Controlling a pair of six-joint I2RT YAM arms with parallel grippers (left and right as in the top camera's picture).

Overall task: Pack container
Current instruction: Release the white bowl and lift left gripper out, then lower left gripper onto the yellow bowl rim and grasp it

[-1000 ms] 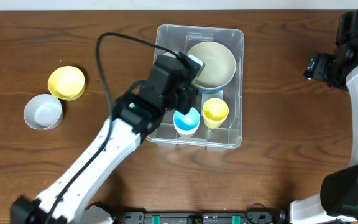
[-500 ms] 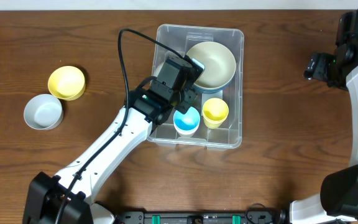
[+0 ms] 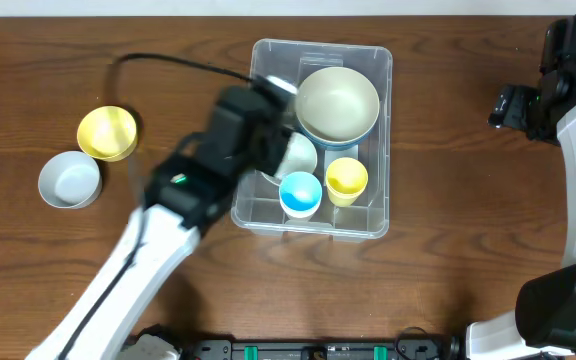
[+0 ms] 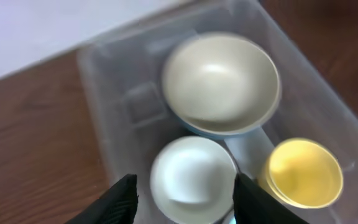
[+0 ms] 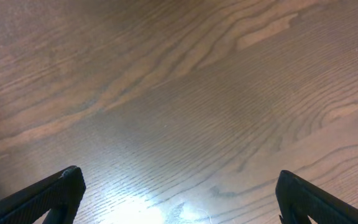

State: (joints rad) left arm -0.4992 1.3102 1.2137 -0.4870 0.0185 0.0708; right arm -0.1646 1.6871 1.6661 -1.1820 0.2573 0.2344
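Note:
The clear plastic container [image 3: 378,70] stands at the table's middle. Inside it are a large cream bowl [image 3: 338,100], a white cup [image 3: 298,157], a blue cup [image 3: 300,193] and a yellow cup [image 3: 346,180]. The left wrist view looks down into the container [image 4: 104,118]. There my left gripper [image 4: 188,202] is open above the white cup [image 4: 192,177], one finger on each side and clear of it, with the cream bowl [image 4: 219,81] and yellow cup [image 4: 303,171] beyond. The left arm [image 3: 218,150] is blurred. My right gripper [image 5: 179,193] is open over bare wood at the far right [image 3: 513,105].
A yellow bowl [image 3: 106,133] and a white bowl [image 3: 69,179] sit side by side on the table at the left. The left arm's black cable [image 3: 168,62] arcs over the table left of the container.
The left gripper has opened and let go of the white cup, which now stands in the container. The left arm has pulled back to the left. The right arm has not moved.

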